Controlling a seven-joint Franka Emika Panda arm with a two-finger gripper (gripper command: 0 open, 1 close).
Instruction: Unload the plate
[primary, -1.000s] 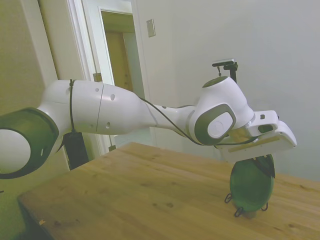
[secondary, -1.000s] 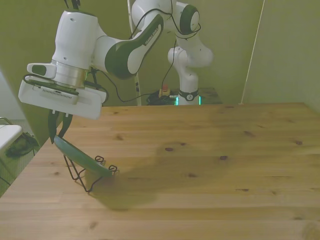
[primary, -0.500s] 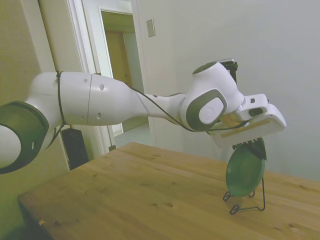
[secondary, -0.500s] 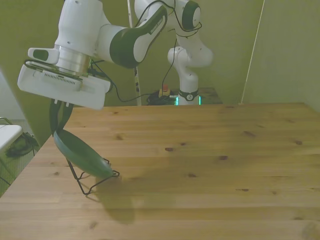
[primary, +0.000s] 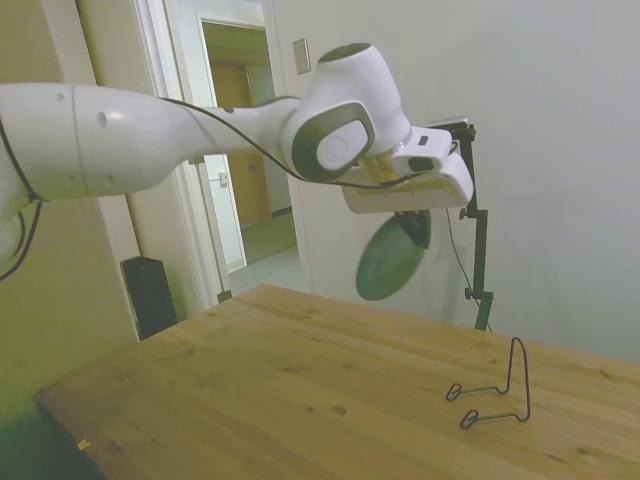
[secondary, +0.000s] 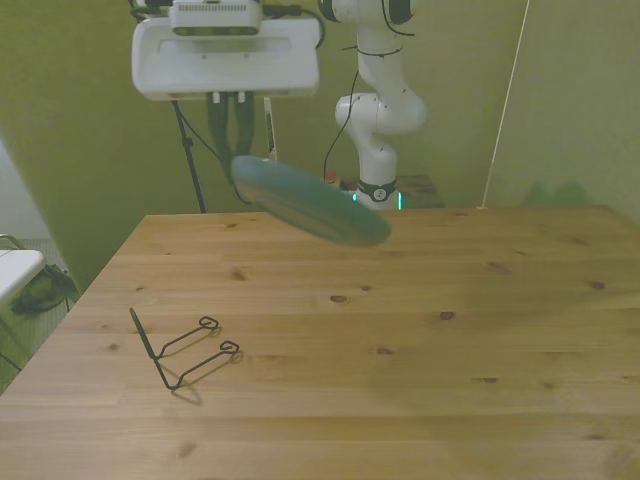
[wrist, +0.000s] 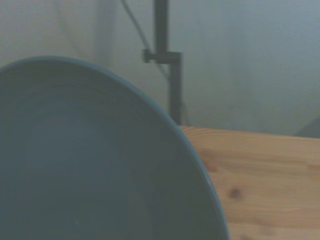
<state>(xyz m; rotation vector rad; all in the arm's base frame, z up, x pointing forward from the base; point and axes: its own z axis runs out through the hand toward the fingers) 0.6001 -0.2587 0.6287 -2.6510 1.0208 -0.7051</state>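
Aloft, plate (secondary: 310, 203) in gripper (secondary: 230, 150), wire stand (secondary: 180, 350) below.

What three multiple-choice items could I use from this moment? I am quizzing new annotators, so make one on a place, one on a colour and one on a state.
1. Where is the plate?
A. In the wire stand
B. Hanging in the air from the gripper
C. Flat on the table

2. What colour is the plate?
A. Dark green
B. White
C. Red

3. What does the wire stand hold?
A. A plate
B. A cup
C. Nothing

Key: 1 B, the fingers grip its rim well above the table. 2 A, it shows dark green in all three views. 3 C, the stand's bare wires show against the wood.
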